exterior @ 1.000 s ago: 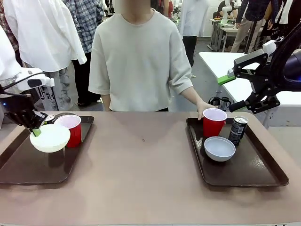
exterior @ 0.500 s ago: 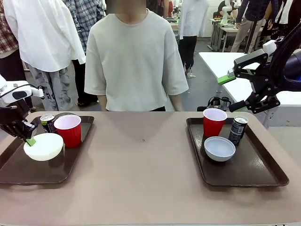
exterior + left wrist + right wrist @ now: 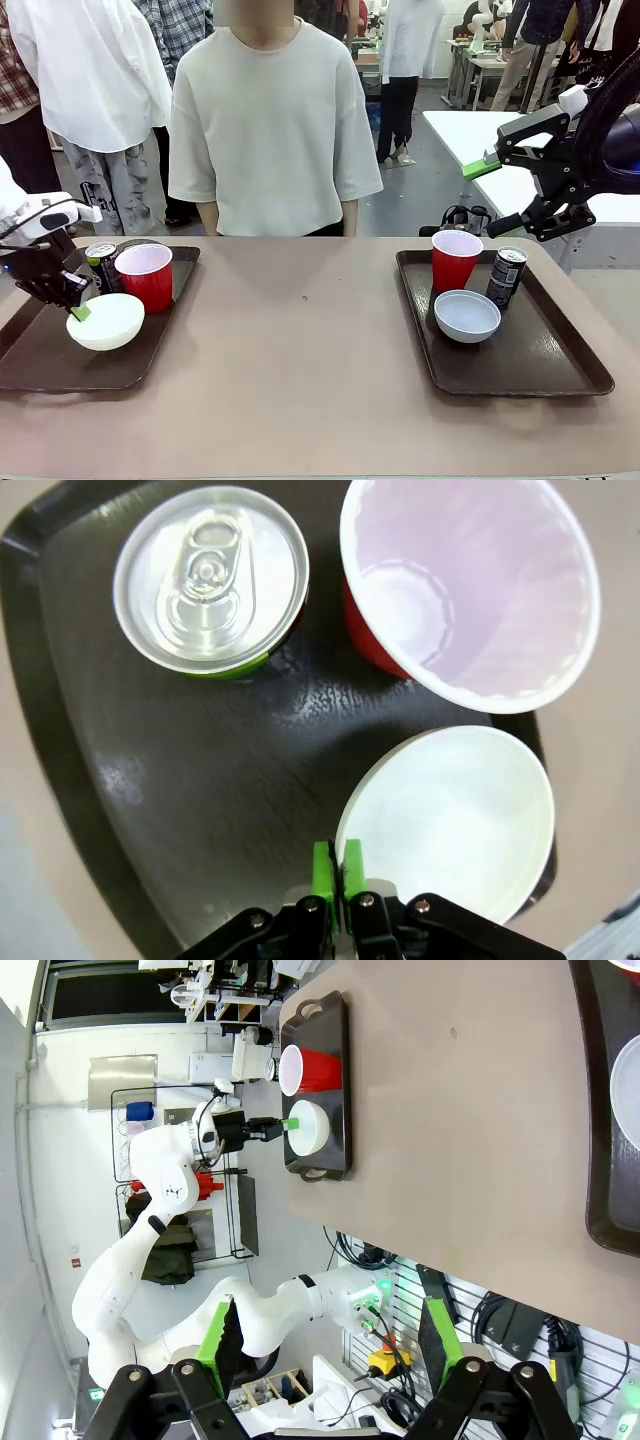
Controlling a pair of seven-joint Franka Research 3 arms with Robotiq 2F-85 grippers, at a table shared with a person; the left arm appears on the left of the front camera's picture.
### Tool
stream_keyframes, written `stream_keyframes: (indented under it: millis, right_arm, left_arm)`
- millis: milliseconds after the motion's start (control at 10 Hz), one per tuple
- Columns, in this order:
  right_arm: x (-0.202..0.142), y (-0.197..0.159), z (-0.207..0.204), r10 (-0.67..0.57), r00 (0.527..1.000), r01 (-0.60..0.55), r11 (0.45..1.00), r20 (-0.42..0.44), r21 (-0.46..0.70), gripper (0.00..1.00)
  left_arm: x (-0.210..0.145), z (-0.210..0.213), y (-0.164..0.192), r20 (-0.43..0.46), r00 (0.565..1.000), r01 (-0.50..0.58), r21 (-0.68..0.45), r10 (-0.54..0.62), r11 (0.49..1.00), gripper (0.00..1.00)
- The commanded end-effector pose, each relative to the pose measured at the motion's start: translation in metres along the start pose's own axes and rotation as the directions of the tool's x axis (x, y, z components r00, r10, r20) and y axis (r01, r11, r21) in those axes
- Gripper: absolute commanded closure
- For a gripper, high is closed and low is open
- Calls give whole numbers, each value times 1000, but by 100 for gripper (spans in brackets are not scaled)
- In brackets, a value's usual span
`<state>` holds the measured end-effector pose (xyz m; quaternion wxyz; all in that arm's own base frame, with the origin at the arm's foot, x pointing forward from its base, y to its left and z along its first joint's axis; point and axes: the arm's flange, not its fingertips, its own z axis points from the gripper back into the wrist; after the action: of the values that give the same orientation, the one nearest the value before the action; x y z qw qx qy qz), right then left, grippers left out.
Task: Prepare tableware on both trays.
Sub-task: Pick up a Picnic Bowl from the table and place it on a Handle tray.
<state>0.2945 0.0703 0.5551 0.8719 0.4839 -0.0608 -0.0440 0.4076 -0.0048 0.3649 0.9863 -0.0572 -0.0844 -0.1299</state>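
On the left tray (image 3: 40,365) stand a dark soda can (image 3: 100,262) and a red cup (image 3: 146,275). In front of them is a white bowl (image 3: 105,320), down at the tray floor; whether it touches is unclear. My left gripper (image 3: 78,308) is shut on its left rim. From the left wrist view, the green pads (image 3: 322,865) pinch the bowl (image 3: 450,820) edge, with the can (image 3: 210,580) and cup (image 3: 470,590) beyond. The right tray (image 3: 540,370) holds a red cup (image 3: 455,258), a can (image 3: 506,276) and a white bowl (image 3: 467,314). My right gripper (image 3: 500,190) hangs open, high above that tray's far right.
A person in a pale T-shirt (image 3: 265,130) stands at the far edge, arms down. Bare brown tabletop (image 3: 300,340) lies between the trays. In the right wrist view the open gripper (image 3: 330,1335) looks across the table (image 3: 480,1110) at the far tray (image 3: 335,1090).
My left gripper has lowered the bowl to the left tray, in front of the cup. The person has drawn the hand back from the right cup and shifted left. My right arm is still.
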Motion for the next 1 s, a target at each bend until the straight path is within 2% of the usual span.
stream_keyframes:
  millis: [0, 100, 200, 300, 400, 500, 600, 700, 800, 900]
  right_arm:
    - [3, -1, 1, 18, 1000, -18, 1000, -13, 6, 8]
    - [3, -1, 1, 18, 1000, -18, 1000, -13, 6, 8]
    - [3, -1, 1, 18, 1000, -18, 1000, -13, 6, 8]
    - [3, -1, 1, 18, 1000, -18, 1000, -13, 6, 8]
    - [3, -1, 1, 18, 1000, -18, 1000, -13, 6, 8]
    - [3, -1, 1, 18, 1000, -18, 1000, -13, 6, 8]
    - [3, -1, 1, 18, 1000, -18, 1000, -13, 6, 8]
    - [3, -1, 1, 18, 1000, -18, 1000, -13, 6, 8]
    - [3, -1, 1, 18, 1000, -18, 1000, -13, 6, 8]
    - [3, -1, 1, 18, 1000, -18, 1000, -13, 6, 8]
  left_arm:
    - [-46, -24, -11, 22, 999, 35, -6, -35, 999, 100]
    - [-47, -25, -11, 20, 999, 35, -2, -35, 999, 100]
    - [-46, -25, -12, 21, 999, 30, 0, -30, 1000, 81]
    - [-46, -22, -13, 27, 999, 24, -3, -24, 1000, 77]
    - [-45, -15, -16, 39, 999, 27, 7, -27, 1000, 61]
    - [-41, -8, -20, 48, 998, 29, 9, -30, 1000, 57]
    - [-40, 2, -28, 62, 997, 43, 3, -43, 999, 42]
    - [-36, 15, -39, 80, 995, 67, -19, -66, 998, 38]
    - [-34, 30, -51, 98, 992, 88, -54, -82, 995, 22]
    - [-30, 44, -65, 113, 988, 115, -126, -101, 985, 18]
